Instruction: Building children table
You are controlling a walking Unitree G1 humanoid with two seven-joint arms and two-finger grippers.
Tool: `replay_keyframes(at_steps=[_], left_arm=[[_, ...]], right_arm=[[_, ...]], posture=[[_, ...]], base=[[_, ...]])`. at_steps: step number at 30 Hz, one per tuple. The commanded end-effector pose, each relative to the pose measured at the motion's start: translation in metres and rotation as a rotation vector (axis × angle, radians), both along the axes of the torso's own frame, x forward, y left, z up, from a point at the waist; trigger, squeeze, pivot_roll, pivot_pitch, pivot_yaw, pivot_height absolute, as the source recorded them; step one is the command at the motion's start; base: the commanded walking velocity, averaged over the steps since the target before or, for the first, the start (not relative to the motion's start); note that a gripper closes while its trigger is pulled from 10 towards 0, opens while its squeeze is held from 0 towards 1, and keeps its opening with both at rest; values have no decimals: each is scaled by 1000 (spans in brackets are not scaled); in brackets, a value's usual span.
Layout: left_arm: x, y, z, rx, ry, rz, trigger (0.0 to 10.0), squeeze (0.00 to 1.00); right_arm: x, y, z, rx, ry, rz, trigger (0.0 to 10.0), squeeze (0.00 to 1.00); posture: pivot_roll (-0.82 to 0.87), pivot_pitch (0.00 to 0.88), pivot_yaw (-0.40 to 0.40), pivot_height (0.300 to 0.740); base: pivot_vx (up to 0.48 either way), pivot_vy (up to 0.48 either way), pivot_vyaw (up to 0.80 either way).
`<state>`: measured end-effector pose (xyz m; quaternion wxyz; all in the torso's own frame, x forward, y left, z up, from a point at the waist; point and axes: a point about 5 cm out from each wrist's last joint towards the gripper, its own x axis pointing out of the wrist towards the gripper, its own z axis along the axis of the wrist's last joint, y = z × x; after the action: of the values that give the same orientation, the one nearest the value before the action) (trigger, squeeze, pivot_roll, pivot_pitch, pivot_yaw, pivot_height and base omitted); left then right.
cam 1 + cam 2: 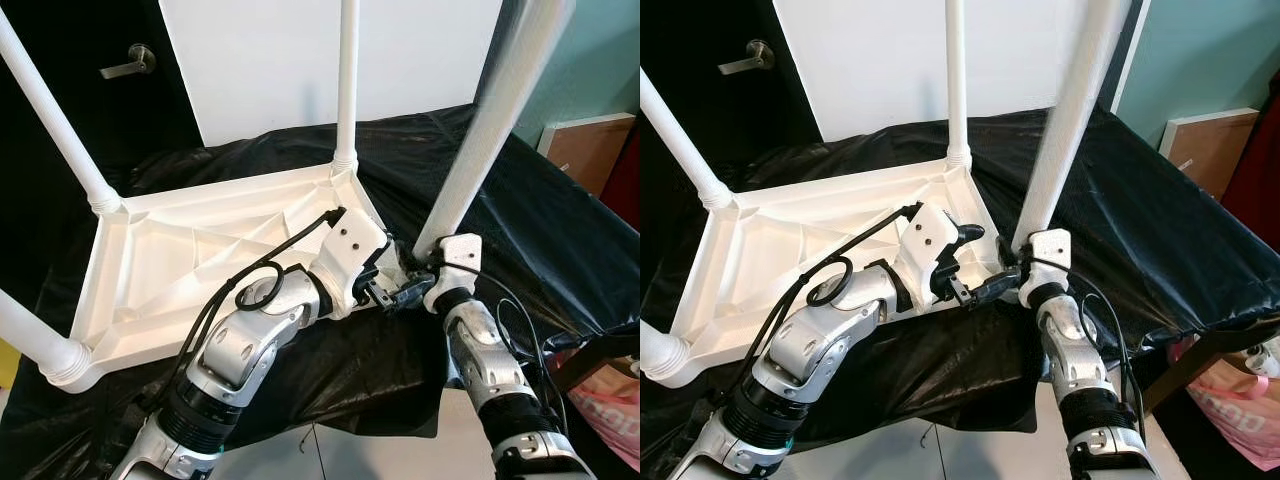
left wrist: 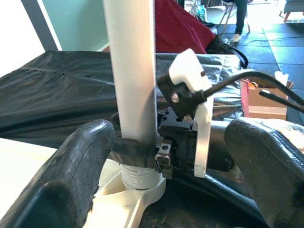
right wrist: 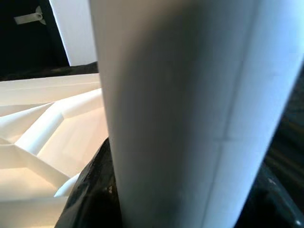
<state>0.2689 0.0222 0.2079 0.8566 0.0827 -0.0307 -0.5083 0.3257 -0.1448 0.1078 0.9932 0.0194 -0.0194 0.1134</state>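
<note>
The white children's table (image 1: 180,270) lies upside down on black sheeting, with three legs standing up from its corners (image 1: 55,120) (image 1: 347,80) (image 1: 30,345). A fourth white leg (image 1: 480,140) stands slightly tilted at the near right corner. My right gripper (image 1: 1012,262) is shut around its lower end. In the left wrist view the leg's threaded end (image 2: 137,178) sits at the corner socket (image 2: 142,202). My left gripper (image 1: 385,285) is open just beside it, its fingers (image 2: 71,175) spread either side of the leg's base without touching. In the right wrist view the leg (image 3: 190,109) is very close.
Black sheeting (image 1: 560,230) covers the work surface and drops off at its near edge. A dark door with a lever handle (image 1: 128,63) is at the back left, beside a white panel (image 1: 260,60). A wooden board (image 1: 590,150) and a pink bag (image 1: 600,400) are on the right.
</note>
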Motion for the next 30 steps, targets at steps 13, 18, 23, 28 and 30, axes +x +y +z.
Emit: replay_keyframes(at_steps=[13,18,23,28,30], left_arm=[[0,-1,5,-5,-7,-25,10000,0],[2,0,5,-18,-11,-10,10000,0],[9,3,12,-97,24,1,10000,212],[13,6,19,-139,30,-33,10000,1000],[15,7,21,-136,21,-33,10000,1000]], right_arm=[[-16,-1,-23,-11,75,-8,10000,0],[-16,-3,9,19,-128,-23,10000,0],[-15,1,26,25,-167,32,10000,0],[-14,5,38,-6,-182,135,10000,0],[-13,5,41,-19,-184,160,10000,0]], posture=[[-113,42,48,740],[-118,40,49,740],[-124,33,50,740],[-128,23,47,740],[-133,13,43,740]], base=[[0,0,0],[0,0,0],[0,0,0],[0,0,0],[0,0,0]])
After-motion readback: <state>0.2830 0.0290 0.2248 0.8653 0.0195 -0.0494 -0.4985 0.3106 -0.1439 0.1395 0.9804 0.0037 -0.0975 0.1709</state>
